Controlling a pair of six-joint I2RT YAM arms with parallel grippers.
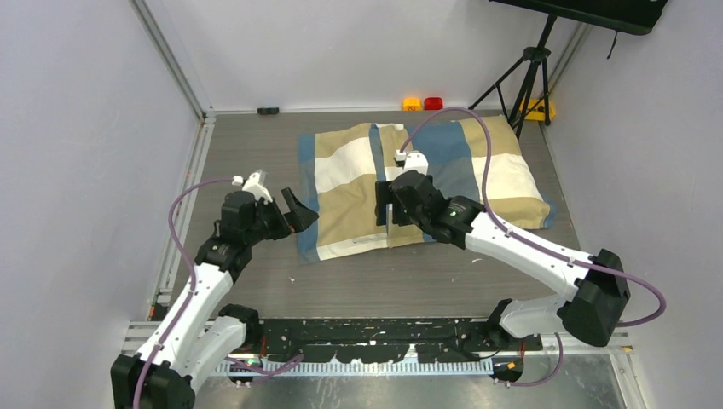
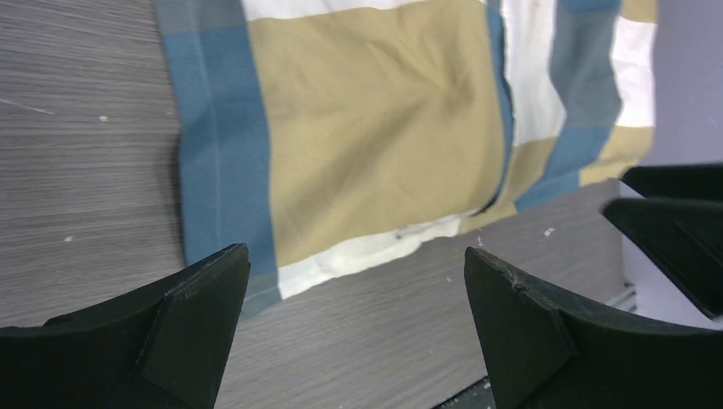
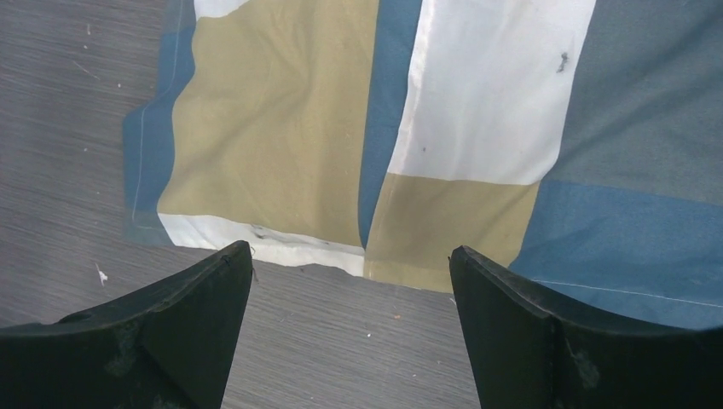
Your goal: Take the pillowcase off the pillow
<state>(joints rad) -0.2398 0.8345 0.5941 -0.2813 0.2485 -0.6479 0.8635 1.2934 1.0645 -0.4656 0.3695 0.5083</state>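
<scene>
Checked blue/tan cloth: pillowcase [image 1: 341, 170] flat on desk [image 1: 256, 153], pillow presumably inside at right; approach step, L claw [image 2: 354, 251] and R claw [image 3: 348, 254] both released, next pinch near hem.

The thin checked cloth pillowcase [image 1: 341, 170] in blue, tan and white is matt woven fabric, softly creased, with a stitched hem along its blue border and a few small dark marks on the white blocks. The grey wood-grain table [image 1: 256, 153] looks like matt laminate, finely streaked and dotted with pale specks. The left gripper [image 2: 354, 254] and right gripper [image 3: 349, 251] are matt black plastic, faintly scuffed at the edges. The right arm's white shell [image 1: 520, 247] is smooth, slightly glossy plastic. The purple cable [image 1: 484, 175] looks smooth and rubbery. At the left of the top view runs a brushed metal rail [image 1: 183, 196].
</scene>
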